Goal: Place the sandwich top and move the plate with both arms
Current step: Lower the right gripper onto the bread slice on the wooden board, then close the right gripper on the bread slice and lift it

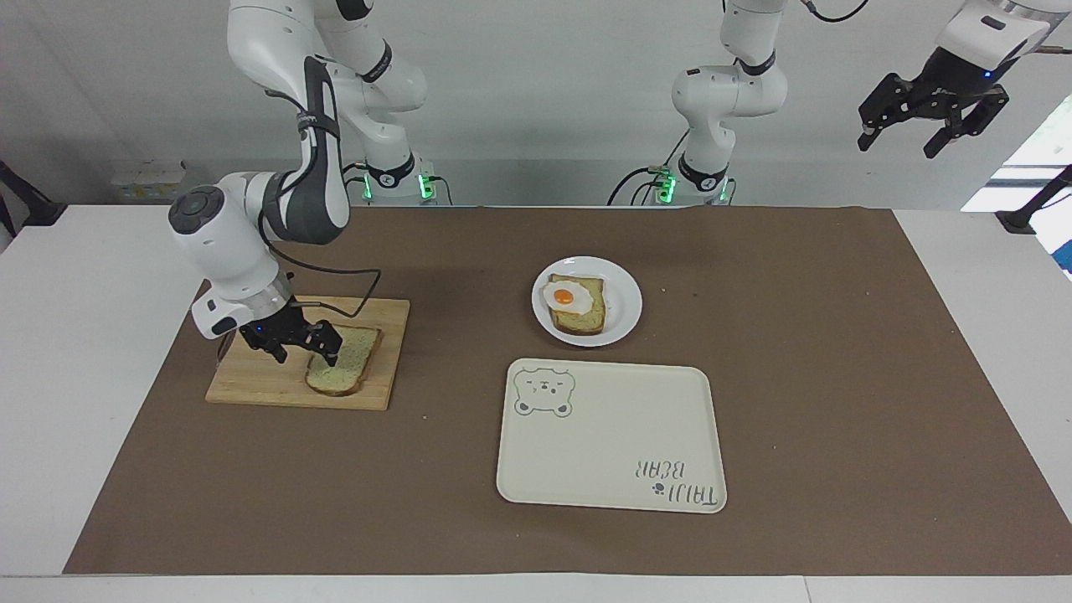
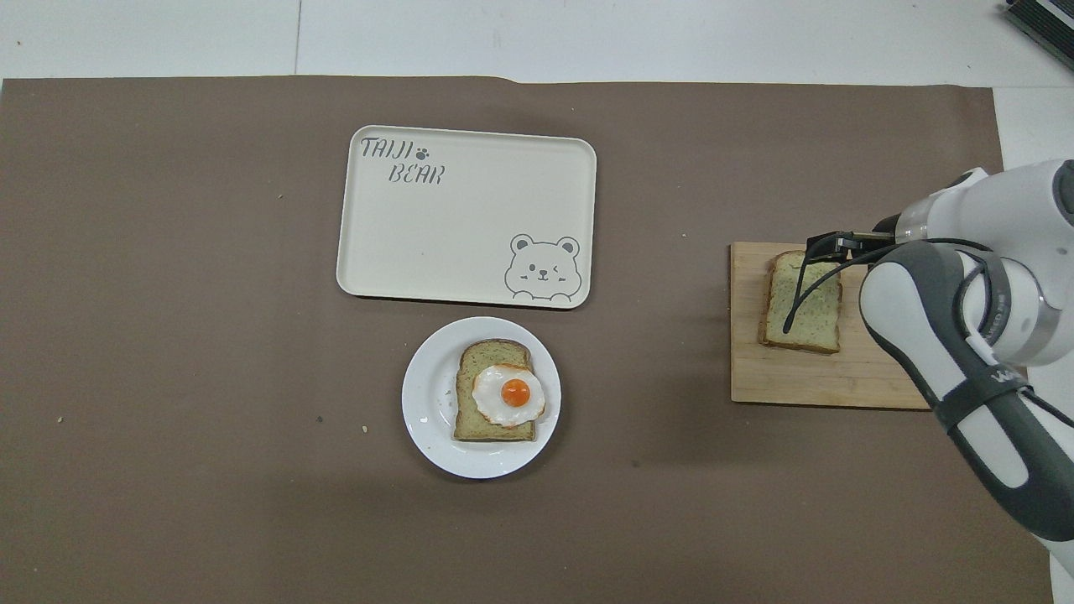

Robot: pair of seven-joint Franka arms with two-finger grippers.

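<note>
The sandwich top (image 1: 347, 364) (image 2: 818, 323) lies flat on a wooden cutting board (image 1: 260, 381) (image 2: 822, 377) toward the right arm's end of the table. My right gripper (image 1: 303, 352) hangs open and low over it. One finger is above the slice's edge, the other above bare board. From overhead the arm hides only part of this gripper. The white plate (image 1: 626, 311) (image 2: 428, 424) in the middle carries a bread slice with a fried egg (image 1: 563, 296) (image 2: 508, 394). My left gripper (image 1: 909, 138) waits open, high above the left arm's end of the table.
A cream tray with a bear drawing (image 1: 611, 435) (image 2: 466, 226) lies just farther from the robots than the plate. A brown mat (image 1: 837, 377) covers the table. A black cable (image 2: 797, 294) from the right wrist hangs across the plain slice.
</note>
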